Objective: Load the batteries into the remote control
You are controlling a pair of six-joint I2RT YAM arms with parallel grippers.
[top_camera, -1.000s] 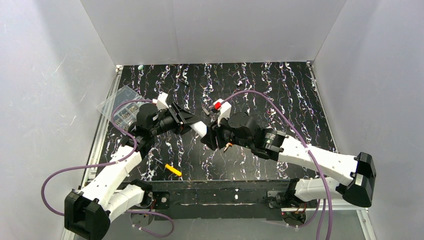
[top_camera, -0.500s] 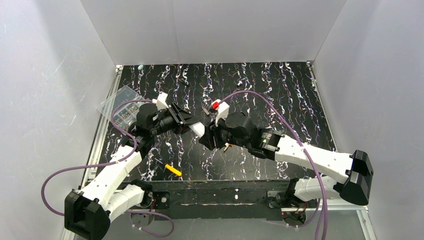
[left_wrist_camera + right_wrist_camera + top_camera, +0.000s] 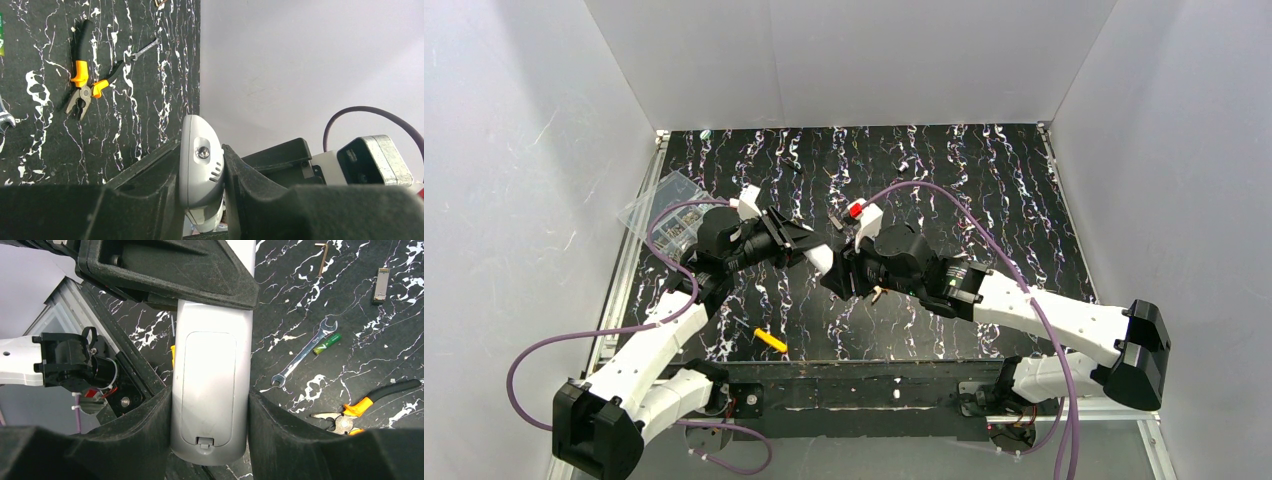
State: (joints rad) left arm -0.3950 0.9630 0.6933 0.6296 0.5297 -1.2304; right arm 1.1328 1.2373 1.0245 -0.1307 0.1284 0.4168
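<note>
Gripping from both sides, top view: remote control (image 3: pixel 821 259) clamped between left gripper (image 3: pixel 807 250) and right gripper (image 3: pixel 836 272) | left wrist: remote's rounded end wedged tight between the jaws | right wrist: battery cover (image 3: pixel 210 385) still latched on the remote; one green battery (image 3: pixel 327 343) lies loose right of the remote, beside a wrench (image 3: pixel 303 354) | progress: nothing loaded yet, cover must come off first

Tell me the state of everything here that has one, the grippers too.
White oblong plastic remote control: held between both grippers, back cover closed.
Left gripper: shut on the remote control's end.
Right gripper: shut on the remote control's sides.
Slim green cylindrical battery: lying loose, not loaded.
Orange-handled metal pliers: lying flat, handles spread.
</note>
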